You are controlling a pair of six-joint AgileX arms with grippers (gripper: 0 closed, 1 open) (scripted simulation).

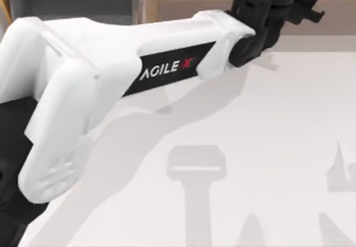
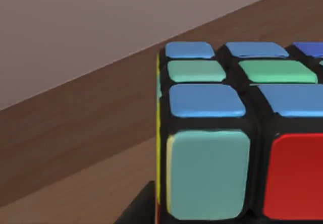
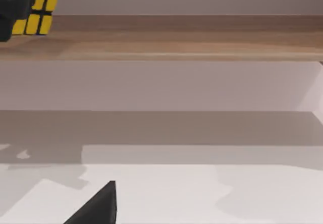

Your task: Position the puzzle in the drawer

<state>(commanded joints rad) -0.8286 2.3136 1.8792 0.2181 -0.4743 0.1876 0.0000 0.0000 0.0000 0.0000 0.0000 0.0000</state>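
One arm, the left, reaches far across the table [image 1: 267, 147] toward the wooden shelf [image 3: 166, 37]. Its left gripper [image 1: 267, 8] pinches the puzzle [image 2: 237, 133] up beside that shelf.
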